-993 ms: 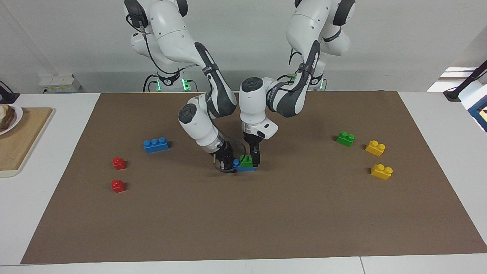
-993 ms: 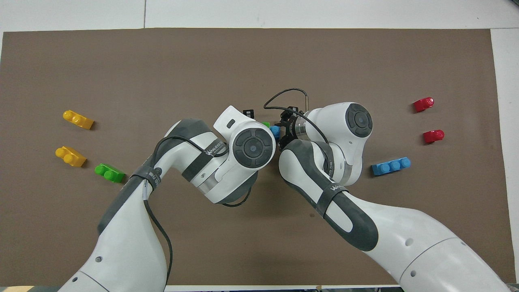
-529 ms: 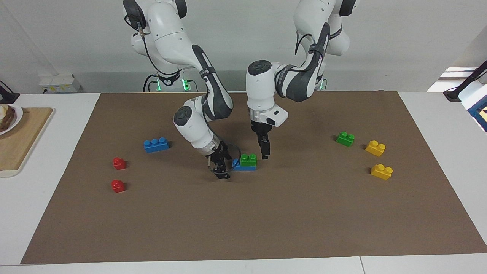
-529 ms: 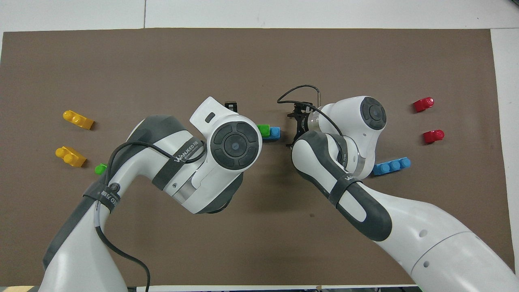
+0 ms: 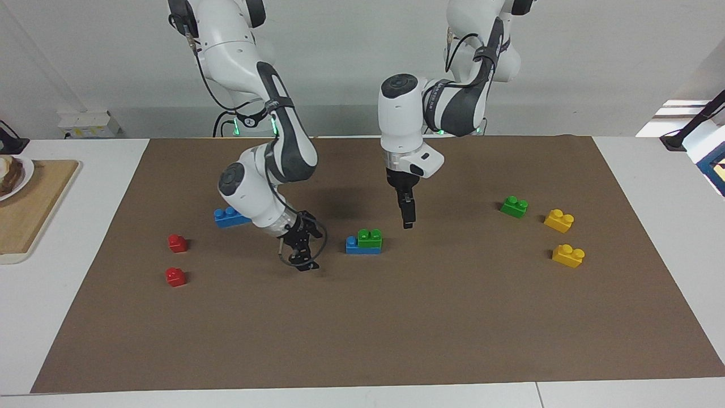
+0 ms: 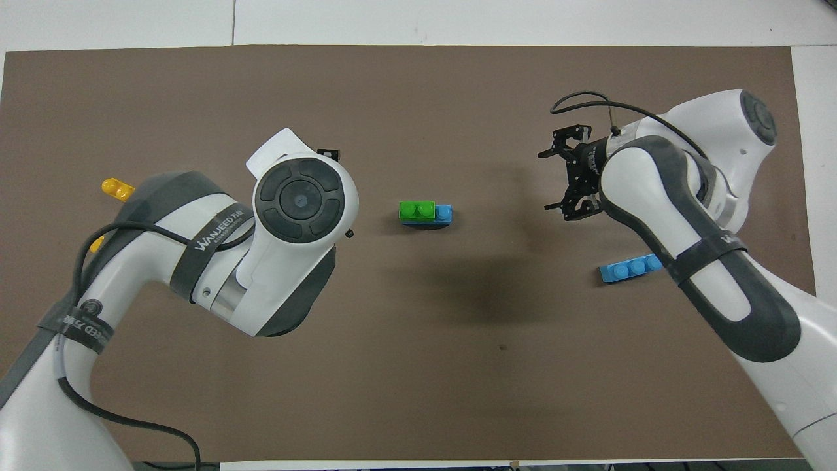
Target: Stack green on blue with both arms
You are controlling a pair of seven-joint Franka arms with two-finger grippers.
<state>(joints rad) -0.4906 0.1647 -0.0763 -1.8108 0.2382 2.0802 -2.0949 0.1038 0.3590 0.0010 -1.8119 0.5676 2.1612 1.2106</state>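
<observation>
stack: green brick (image 5: 370,237) sits on blue brick (image 5: 362,247), mid-mat; green covers the two studs toward my left arm's end, one blue stud bare toward my right arm's end; nothing touches it now
change: a second ago both my grippers were down at this stack, right one at the blue end, left one at the green; since then both have let go and drawn up and apart; the stack stayed where it was and did not tip
meaning: I judge the stacking done; green looks seated flat, though I cannot tell how firmly the studs are pressed home
left gripper (image 5: 407,221): released, holding nothing; hangs in the air just beside the stack, toward my left arm's end, clear of the green
right gripper (image 6: 569,178): released, fingers spread, holding nothing; hangs low over bare mat beside the stack, toward my right arm's end, well clear of the blue
landmark check: from the stack, spare blue brick (image 6: 631,268) lies toward my right arm's end and a little nearer to me; two red bricks (image 5: 177,243) lie toward that same end; spare green brick (image 5: 514,206) and two yellow bricks (image 5: 559,220) lie toward my left arm's end
next: I reckon only retreat is left; risk is small, a trailing cable on my right wrist could brush the stack if I swing back across
</observation>
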